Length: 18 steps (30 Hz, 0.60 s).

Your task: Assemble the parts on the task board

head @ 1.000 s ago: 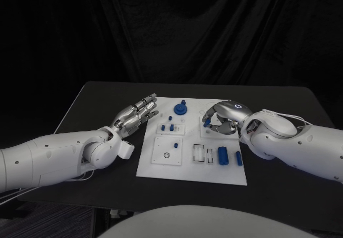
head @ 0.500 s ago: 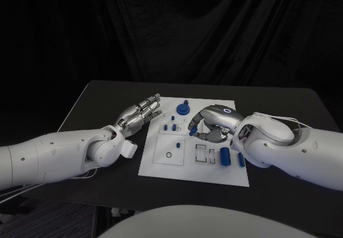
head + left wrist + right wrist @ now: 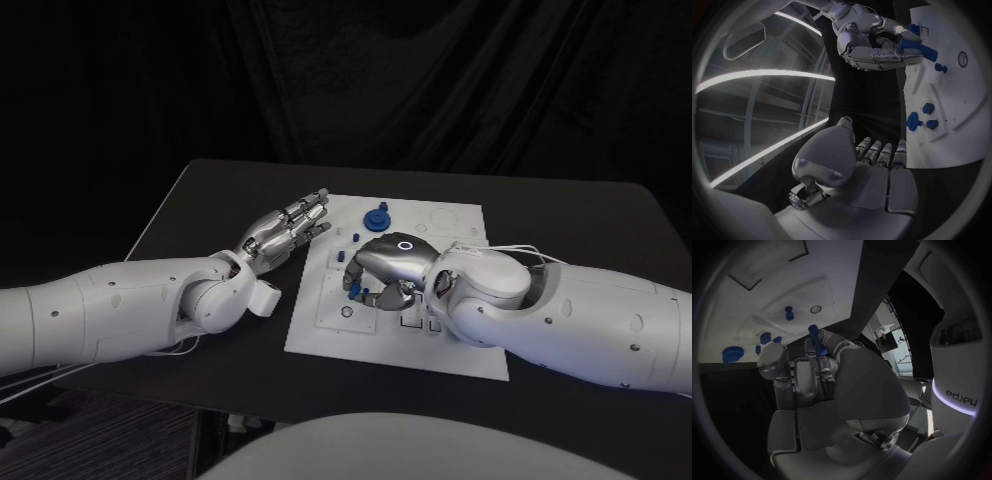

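The white task board (image 3: 447,215) lies in the middle of the black table. My right hand (image 3: 387,270) hovers over the board's left half and pinches a blue cylindrical part (image 3: 920,49) between thumb and fingers; the part (image 3: 816,337) sticks out past the fingertips. My left hand (image 3: 289,228) hangs just off the board's left edge, its fingers straight and apart, holding nothing. A round blue knob part (image 3: 378,217) stands at the board's far edge. Small blue pegs (image 3: 917,120) stand in the board (image 3: 954,100) close to the left hand (image 3: 873,165).
A short blue peg (image 3: 789,312) and a ringed round hole (image 3: 816,309) lie on the board (image 3: 773,285) at the near side of the right hand's fingertips. My right forearm (image 3: 577,320) covers the board's right half. Bare black table (image 3: 577,215) surrounds the board.
My right hand has moved from the board's far right to its left half, carrying the blue part. The left hand has stayed beside the board.
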Each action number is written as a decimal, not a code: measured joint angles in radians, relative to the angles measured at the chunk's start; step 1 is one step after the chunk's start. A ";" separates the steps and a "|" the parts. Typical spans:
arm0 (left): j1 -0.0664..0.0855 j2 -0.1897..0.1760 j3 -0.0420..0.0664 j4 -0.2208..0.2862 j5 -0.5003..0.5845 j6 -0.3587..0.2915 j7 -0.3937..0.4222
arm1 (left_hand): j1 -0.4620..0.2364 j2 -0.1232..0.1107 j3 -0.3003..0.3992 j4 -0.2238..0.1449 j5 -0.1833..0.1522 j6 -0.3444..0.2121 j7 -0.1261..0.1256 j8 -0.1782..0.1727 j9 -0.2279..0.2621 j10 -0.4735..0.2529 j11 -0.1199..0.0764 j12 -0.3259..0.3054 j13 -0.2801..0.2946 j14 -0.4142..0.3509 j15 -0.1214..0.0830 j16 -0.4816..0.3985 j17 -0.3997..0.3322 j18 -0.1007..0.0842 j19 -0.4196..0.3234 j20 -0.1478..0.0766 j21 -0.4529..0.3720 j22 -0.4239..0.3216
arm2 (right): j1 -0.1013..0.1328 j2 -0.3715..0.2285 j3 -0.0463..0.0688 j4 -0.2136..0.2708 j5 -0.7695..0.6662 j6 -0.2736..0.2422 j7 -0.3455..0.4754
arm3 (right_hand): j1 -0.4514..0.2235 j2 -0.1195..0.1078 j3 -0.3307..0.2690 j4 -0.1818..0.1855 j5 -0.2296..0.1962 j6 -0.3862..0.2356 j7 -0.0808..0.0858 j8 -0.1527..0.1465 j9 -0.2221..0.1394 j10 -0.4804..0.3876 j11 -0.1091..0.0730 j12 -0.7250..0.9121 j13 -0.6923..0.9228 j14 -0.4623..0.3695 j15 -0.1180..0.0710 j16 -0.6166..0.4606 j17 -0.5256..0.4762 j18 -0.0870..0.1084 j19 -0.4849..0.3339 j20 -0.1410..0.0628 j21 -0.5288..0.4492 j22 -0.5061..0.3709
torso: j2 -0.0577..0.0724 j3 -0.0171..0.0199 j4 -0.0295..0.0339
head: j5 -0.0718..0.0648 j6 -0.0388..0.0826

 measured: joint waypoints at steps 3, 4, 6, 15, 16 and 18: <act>-0.002 0.001 0.000 -0.001 0.000 0.000 0.000 | 0.000 0.000 0.000 0.000 0.000 0.002 0.002 0.000 0.001 0.000 0.000 0.000 0.000 0.000 0.000 0.000 0.000 0.000 0.000 0.000 0.000 0.000 | -0.008 0.029 0.000 -0.026 -0.025 0.017 0.000 | 0.000 0.000 0.000 0.000 0.000 0.000 0.000 0.000 0.001 0.000 0.000 -0.002 0.000 0.000 0.000 0.000 -0.003 0.000 0.000 0.000 0.000 0.000 | 0.000 -0.0006 0.0000 | 0.001 0.000; -0.003 0.002 0.000 -0.002 0.000 0.000 0.000 | 0.000 0.000 0.000 0.000 0.000 0.002 0.002 0.000 0.001 0.000 0.000 0.000 0.000 0.000 0.000 0.000 0.000 0.000 0.000 0.000 0.000 0.000 | -0.010 0.035 0.000 -0.032 -0.032 0.022 0.000 | 0.000 0.000 0.000 0.000 0.001 0.000 0.000 0.000 0.001 0.000 0.000 -0.006 -0.001 0.000 0.000 0.000 -0.003 0.000 0.000 0.000 0.000 0.000 | 0.001 -0.0007 -0.0001 | 0.001 0.000; -0.006 0.004 0.000 -0.002 0.000 0.001 0.000 | 0.000 0.000 0.000 0.000 0.000 0.005 0.005 0.000 0.001 0.000 0.000 0.000 0.000 0.000 0.000 0.000 0.000 0.000 0.000 0.000 0.000 0.000 | -0.014 0.048 0.000 -0.044 -0.047 0.031 0.000 | 0.000 0.000 0.000 0.000 0.005 -0.001 -0.001 0.000 0.007 0.000 0.000 -0.009 -0.002 0.000 0.000 0.000 -0.004 0.000 0.000 0.000 0.000 0.000 | 0.001 -0.0012 -0.0006 | 0.001 0.000; -0.019 0.010 0.000 -0.006 0.000 0.004 0.000 | 0.000 0.000 0.003 0.003 0.004 0.003 0.011 0.000 0.001 -0.003 -0.003 0.000 -0.001 0.000 0.000 0.000 0.000 0.000 0.000 0.000 0.000 0.000 | -0.028 0.068 0.000 -0.076 -0.097 0.059 0.000 | 0.000 0.000 0.000 0.000 0.005 -0.003 -0.001 -0.002 0.020 0.000 0.000 -0.009 -0.002 0.000 0.000 -0.005 -0.011 0.000 0.000 0.000 0.000 0.000 | 0.001 -0.0007 -0.0012 | -0.001 0.000; -0.020 0.010 0.000 -0.006 0.000 0.004 0.000 | 0.000 0.000 0.003 0.003 0.004 0.003 0.011 0.000 0.001 -0.003 -0.003 0.000 -0.001 0.000 0.000 0.000 0.000 0.000 0.000 0.000 0.000 0.000 | -0.030 0.068 0.000 -0.077 -0.102 0.062 0.000 | 0.000 0.000 0.000 0.000 0.005 -0.003 -0.001 -0.002 0.020 0.000 0.000 -0.009 -0.002 0.000 0.000 -0.005 -0.011 0.000 0.000 0.000 0.000 0.000 | 0.000 -0.0004 -0.0012 | -0.001 0.000; -0.022 0.010 0.000 -0.007 0.000 0.004 0.000 | 0.000 0.000 0.003 0.003 0.004 0.003 0.011 0.000 0.001 -0.003 -0.004 0.000 -0.001 0.000 0.000 0.000 0.000 0.000 0.000 0.000 0.000 0.000 | -0.032 0.068 0.000 -0.077 -0.108 0.066 0.000 | 0.000 0.000 0.000 0.000 0.005 -0.003 -0.001 -0.003 0.020 0.000 0.000 -0.013 -0.002 0.000 0.000 -0.005 -0.012 0.000 0.000 0.000 0.000 0.000 | 0.000 0.0001 -0.0018 | -0.001 0.000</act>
